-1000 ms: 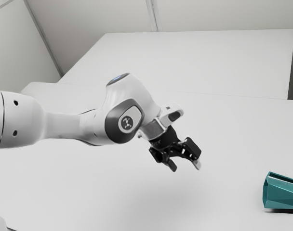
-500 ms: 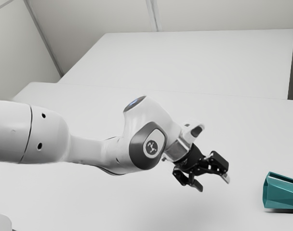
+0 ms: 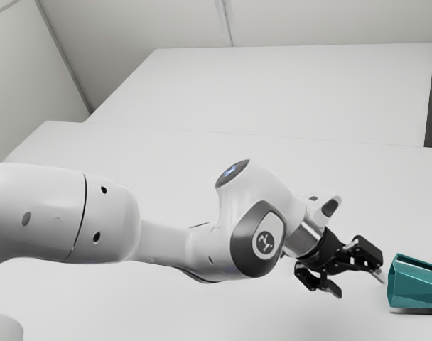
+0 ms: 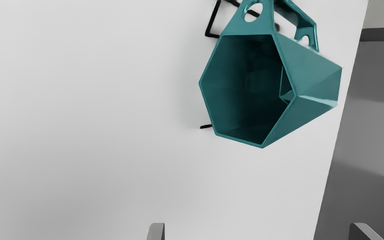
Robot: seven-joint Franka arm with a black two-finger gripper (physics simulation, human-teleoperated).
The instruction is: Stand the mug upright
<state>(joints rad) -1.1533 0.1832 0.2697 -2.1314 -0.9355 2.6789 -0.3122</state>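
Observation:
My gripper [image 3: 359, 284] stands open in the exterior view, its fingers apart over the table, just to the left of the teal mug [image 3: 415, 284]. The faceted mug lies on its side, part of it cut off by that view's right edge. In the wrist view the mug [image 4: 308, 73] has its open mouth facing my hand, and its angular handle sticks out at one side. Between the two fingertips of the gripper [image 4: 257, 231] there is nothing, and the mug lies beyond them.
A white table [image 3: 166, 305] carries the mug. Behind it stands a second white surface [image 3: 287, 85]. In the wrist view, thin black bars [image 4: 213, 18] show beside the mug, and the table's edge runs close past its base, with grey floor [image 4: 368, 140] beyond.
The arm has reached toward the exterior view's right and lower, bringing the open gripper close to the mug. The mug has kept its place.

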